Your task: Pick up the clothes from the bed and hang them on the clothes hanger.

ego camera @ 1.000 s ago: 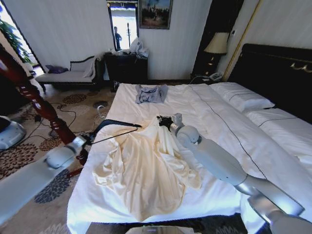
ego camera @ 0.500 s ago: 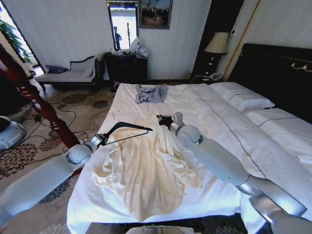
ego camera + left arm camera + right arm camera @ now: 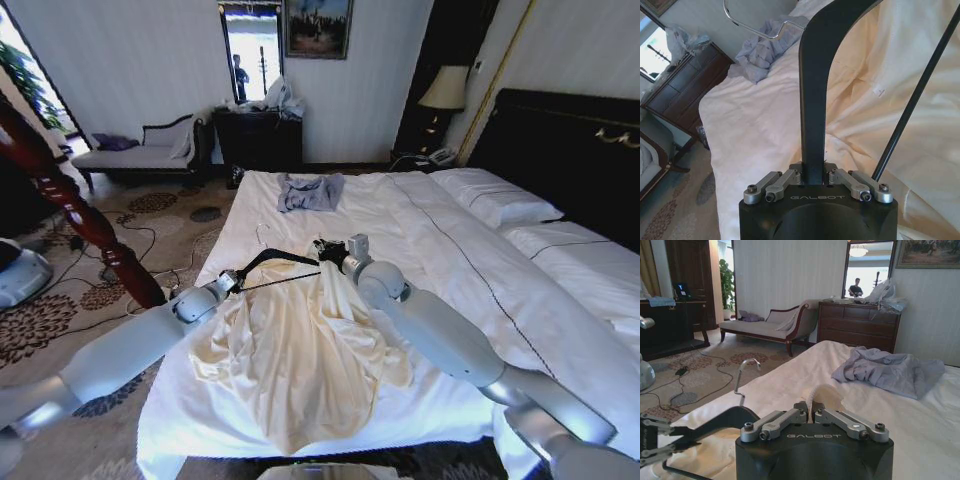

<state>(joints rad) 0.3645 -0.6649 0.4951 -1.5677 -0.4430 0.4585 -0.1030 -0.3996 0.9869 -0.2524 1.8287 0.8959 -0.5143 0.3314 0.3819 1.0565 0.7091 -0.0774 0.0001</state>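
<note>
Left gripper (image 3: 232, 282) is clamped on the clothes hanger (image 3: 275, 258) at its near-left shoulder end. Right gripper (image 3: 325, 248) pinches the clothes (image 3: 300, 350) at their far neckline, mid-bed (image 3: 560, 330). Judged: garment light, limp and likely slippery; hold it by the neckline. Hanger rigid.

I see a bright room lit by daylight, strongest from the blown-out mirror (image 3: 250, 50) on the far wall and a window at the head view's left edge. The white bed (image 3: 440, 215) glares slightly. Soft shadows lie in the cloth folds. Head-view edges bow with wide-angle distortion. Both wrist views render their near housings sharp, backgrounds softer.
</note>
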